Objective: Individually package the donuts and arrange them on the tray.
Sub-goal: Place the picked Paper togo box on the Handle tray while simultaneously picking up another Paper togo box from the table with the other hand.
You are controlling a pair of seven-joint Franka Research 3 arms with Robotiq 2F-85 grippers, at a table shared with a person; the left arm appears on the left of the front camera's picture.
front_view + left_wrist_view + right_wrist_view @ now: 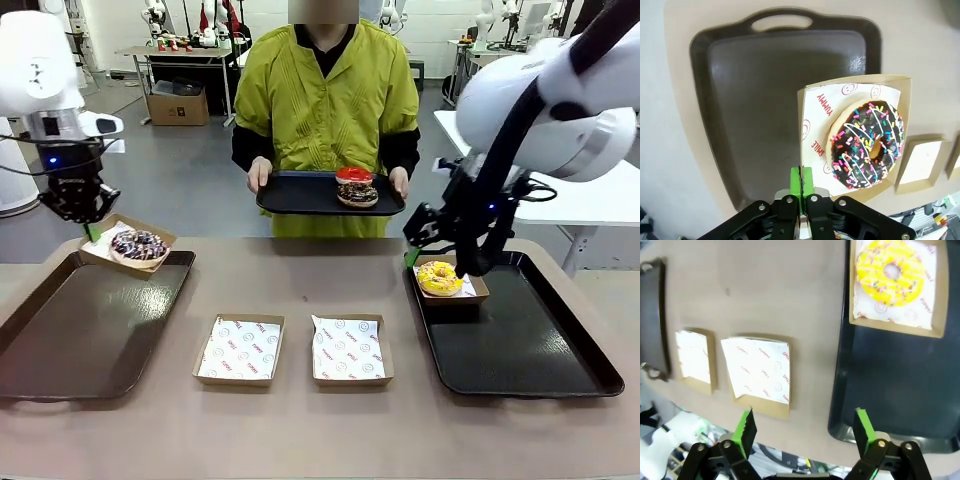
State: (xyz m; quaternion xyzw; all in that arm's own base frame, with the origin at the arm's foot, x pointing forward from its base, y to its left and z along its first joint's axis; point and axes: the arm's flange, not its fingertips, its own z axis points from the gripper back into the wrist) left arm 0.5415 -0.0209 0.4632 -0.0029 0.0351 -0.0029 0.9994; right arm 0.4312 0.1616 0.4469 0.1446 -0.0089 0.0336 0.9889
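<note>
L fingers (795,183) pinch 1 box (905,95) — 4 donuts (139,245), 4 boxes (240,350), 3 trays (90,330).

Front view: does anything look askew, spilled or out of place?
The box with the chocolate donut is tilted and overhangs the left tray's far rim. The left gripper pinches one edge of it, so it looks mid-placement rather than dropped. Nothing is spilled or damaged.
</note>
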